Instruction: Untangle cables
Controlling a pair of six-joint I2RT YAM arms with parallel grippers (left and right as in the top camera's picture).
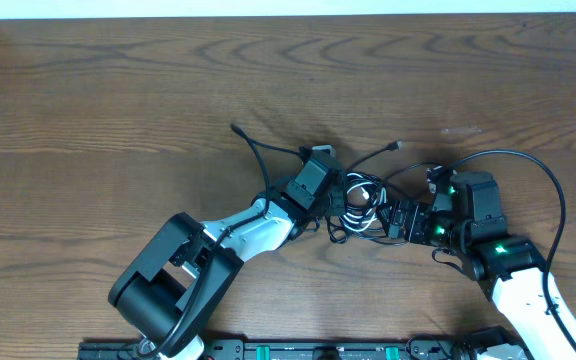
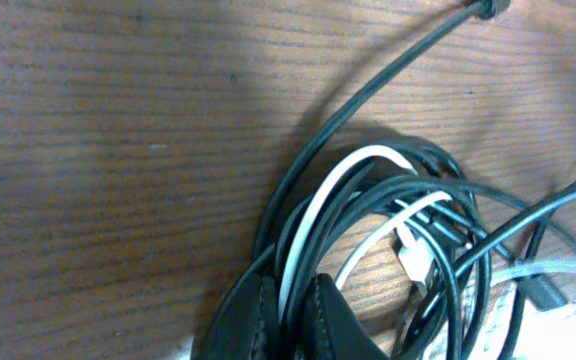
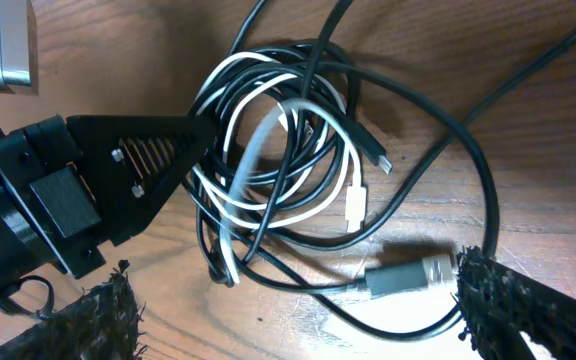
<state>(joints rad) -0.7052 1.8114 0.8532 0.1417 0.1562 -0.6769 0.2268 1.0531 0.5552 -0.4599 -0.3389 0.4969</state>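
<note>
Sitting pinched in left jaws, the cables.

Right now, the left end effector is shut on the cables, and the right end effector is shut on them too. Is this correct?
Not quite. The left end effector is shut on the cables, but the right end effector is open, with its fingers spread wide apart. The right wrist view shows this.

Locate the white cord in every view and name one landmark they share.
Overhead: white cord lies just right of the picture's centre.
Left wrist: white cord arcs up from lower centre.
Right wrist: white cord is looped at centre.
Shared landmark: the left gripper, shut on the cord.
</note>
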